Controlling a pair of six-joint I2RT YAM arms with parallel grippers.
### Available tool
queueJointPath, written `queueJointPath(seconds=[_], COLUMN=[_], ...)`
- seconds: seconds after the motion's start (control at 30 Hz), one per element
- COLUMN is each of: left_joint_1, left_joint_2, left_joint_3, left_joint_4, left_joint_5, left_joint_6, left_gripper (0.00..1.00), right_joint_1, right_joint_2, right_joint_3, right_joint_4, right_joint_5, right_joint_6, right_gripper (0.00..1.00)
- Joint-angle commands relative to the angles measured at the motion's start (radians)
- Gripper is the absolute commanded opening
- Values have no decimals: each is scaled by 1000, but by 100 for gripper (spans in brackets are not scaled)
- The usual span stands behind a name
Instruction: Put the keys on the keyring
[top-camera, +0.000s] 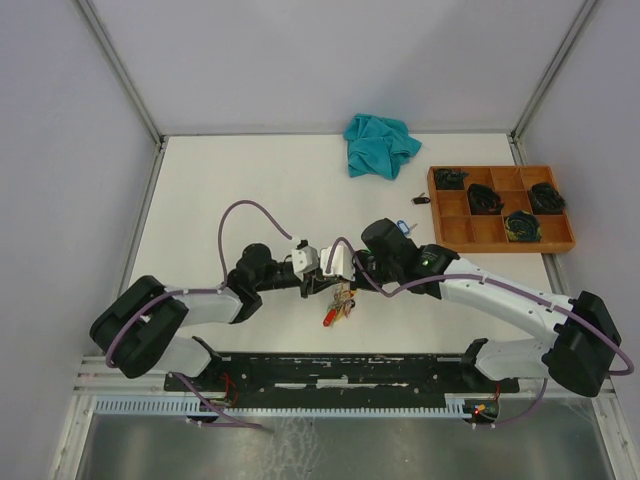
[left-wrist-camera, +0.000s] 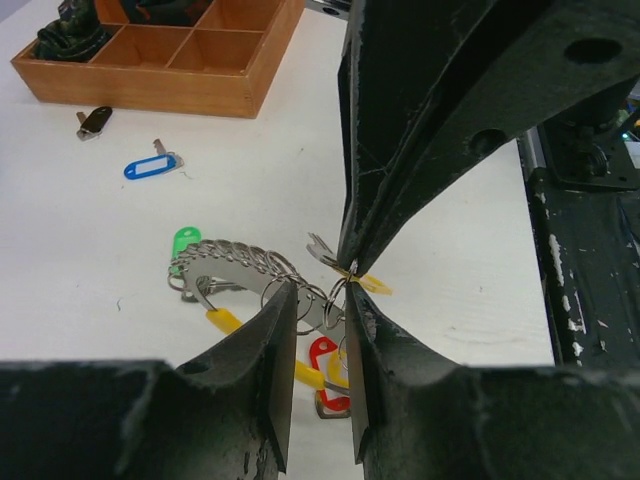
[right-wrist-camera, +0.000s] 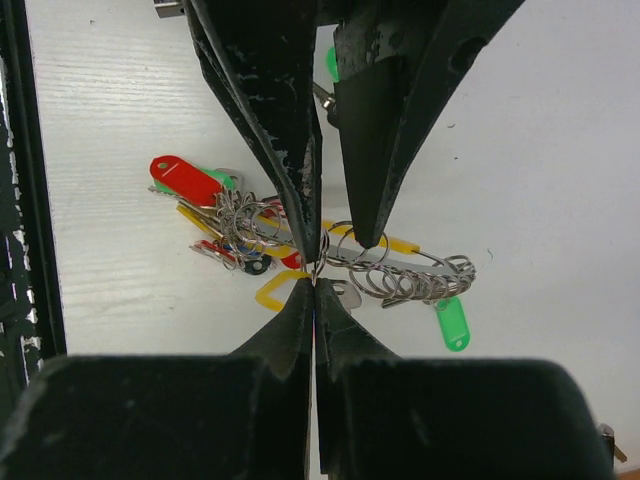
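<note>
The keyring (right-wrist-camera: 432, 266) is a thin silver wire loop carrying a row of small split rings. It hangs just above the table between the two arms. My right gripper (right-wrist-camera: 315, 282) is shut on a small ring partway along the cluster. Keys with a green tag (right-wrist-camera: 452, 323), a red tag (right-wrist-camera: 186, 180) and yellow tags (right-wrist-camera: 270, 294) dangle or lie under it. My left gripper (left-wrist-camera: 318, 292) stands open, its tips on either side of some split rings and holding none of them. In the top view both grippers meet over the key cluster (top-camera: 340, 300). A blue-tagged key (left-wrist-camera: 152, 166) lies apart.
A wooden compartment tray (top-camera: 500, 240) with dark items stands at the right rear, and a small black object (top-camera: 420, 199) lies beside it. A teal cloth (top-camera: 380, 145) is bunched at the back. The black mounting rail (top-camera: 350, 368) runs along the near edge.
</note>
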Motion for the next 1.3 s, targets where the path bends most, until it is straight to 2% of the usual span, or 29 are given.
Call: queueJointPath(seconds=[0.0, 0.2, 0.63, 0.73, 0.83, 1.07, 1.27], left_joint_1=[4, 4, 4, 4, 4, 10, 13], left_joint_2=[10, 13, 27, 40, 44, 17, 6], left_joint_3=[37, 62, 85, 93, 93, 71, 25], left_joint_4=[-26, -105, -125, -110, -105, -85, 91], left_joint_5=[101, 131, 97, 117, 125, 82, 25], left_joint_6=[63, 93, 81, 65, 60, 41, -78], left_gripper=[31, 29, 28, 20, 4, 3, 3], right_joint_1=[-3, -3, -3, -3, -3, -4, -3], right_joint_2=[-4, -2, 5, 16, 17, -45, -48], right_joint_3=[62, 62, 70, 82, 84, 14, -27], right_joint_4=[24, 22, 5, -10, -25, -21, -6], right_joint_5=[-19, -21, -54, -63, -52, 58, 49], right_joint_6=[-19, -18, -22, -24, -25, 14, 42], right_gripper=[1, 1, 1, 1, 1, 1, 1])
